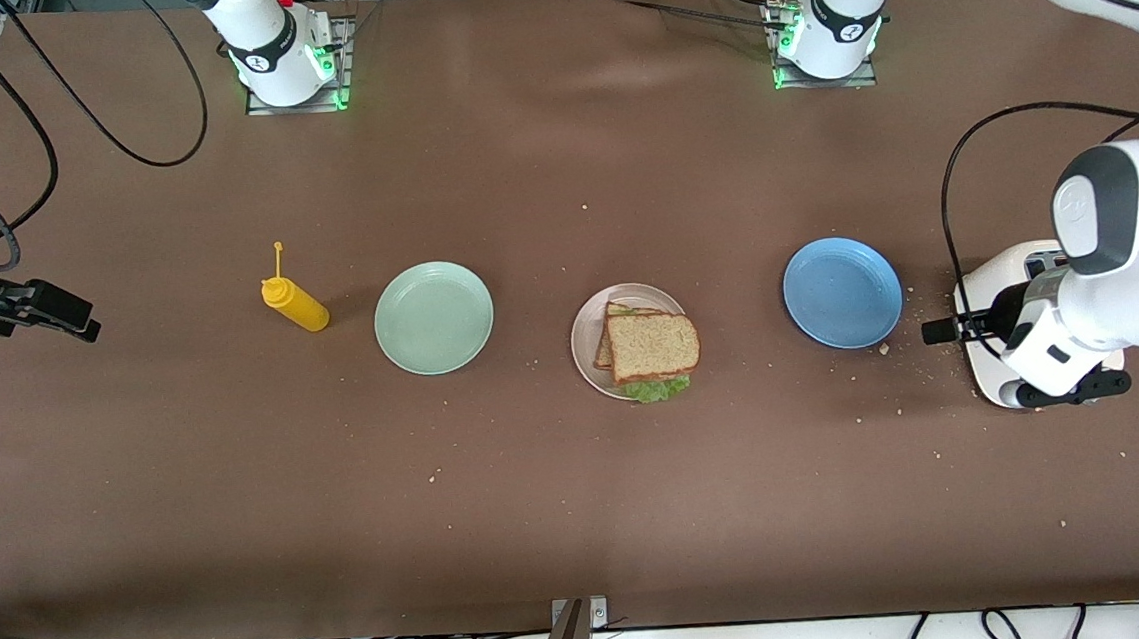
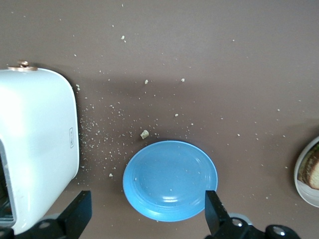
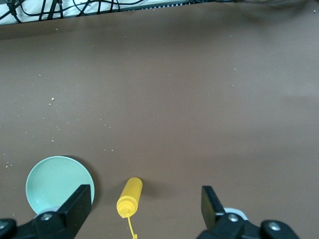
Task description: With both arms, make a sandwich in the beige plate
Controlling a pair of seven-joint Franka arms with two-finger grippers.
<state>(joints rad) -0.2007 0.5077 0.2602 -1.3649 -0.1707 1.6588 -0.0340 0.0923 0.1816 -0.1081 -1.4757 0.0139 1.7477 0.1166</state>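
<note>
The brown worktop [image 1: 583, 519] carries three plates in a row. Both arms are pulled back: the left tool [image 2: 147, 219] hangs spread and empty over the white toaster [image 1: 1002, 274], the right tool [image 3: 147, 214] likewise released at its own end. On the beige plate [image 1: 586, 338], between the mint and blue plates, the sandwich [image 1: 652, 346] looks assembled, lettuce peeking out. I judge nothing remains but waiting.
</note>
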